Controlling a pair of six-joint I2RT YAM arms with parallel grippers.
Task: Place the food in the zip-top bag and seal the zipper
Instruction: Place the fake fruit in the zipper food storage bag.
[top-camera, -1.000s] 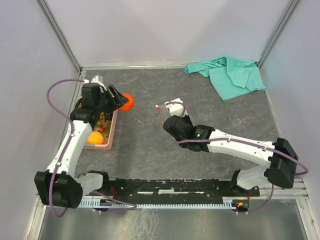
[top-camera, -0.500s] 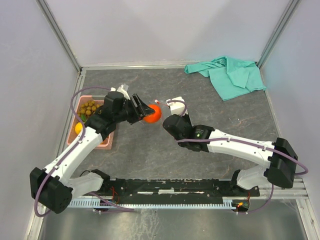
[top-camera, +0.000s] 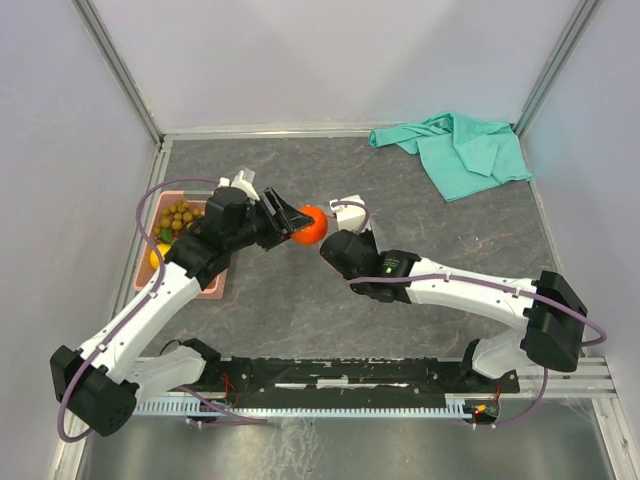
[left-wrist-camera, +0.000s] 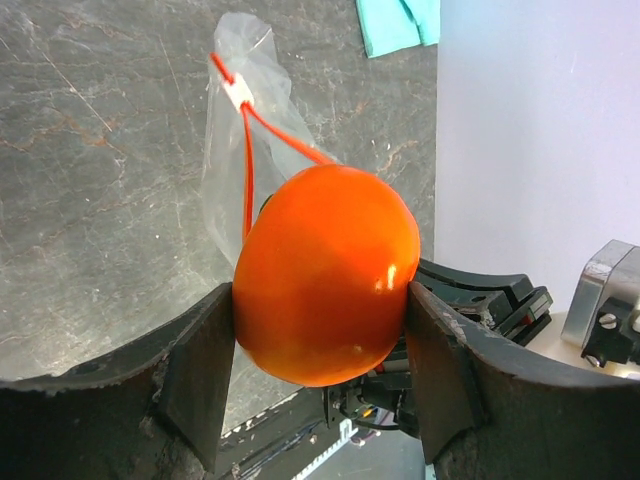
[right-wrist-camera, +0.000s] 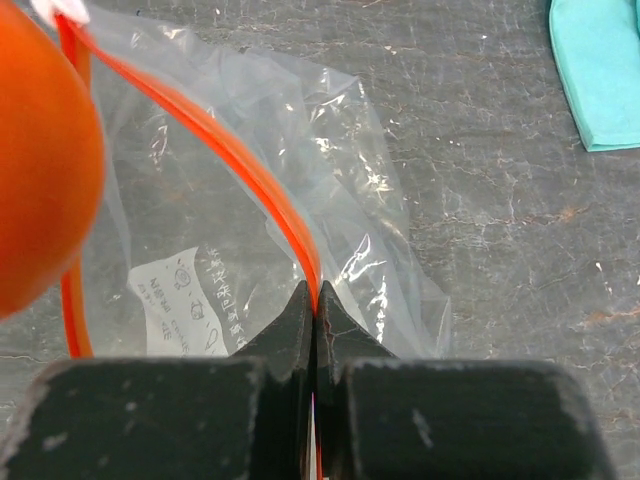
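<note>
While my left gripper (left-wrist-camera: 320, 330) clamps the tomato (left-wrist-camera: 325, 270), poised at the open mouth of the zip-top bag (right-wrist-camera: 340, 190), my right gripper (right-wrist-camera: 316, 298) pinched tight on the zipper (right-wrist-camera: 215, 140), over the table's (top-camera: 300, 310) middle.

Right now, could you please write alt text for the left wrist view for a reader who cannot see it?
The left pincer grips a tomato between its dark fingers, in front of the open mouth of a clear zip-top bag edged by an orange-red zipper. Behind lie a grey marbled table and a corner of teal cloth.

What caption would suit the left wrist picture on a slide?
Left tool holds a tomato at the open mouth of the clear zip-top bag, zipper parted.
</note>
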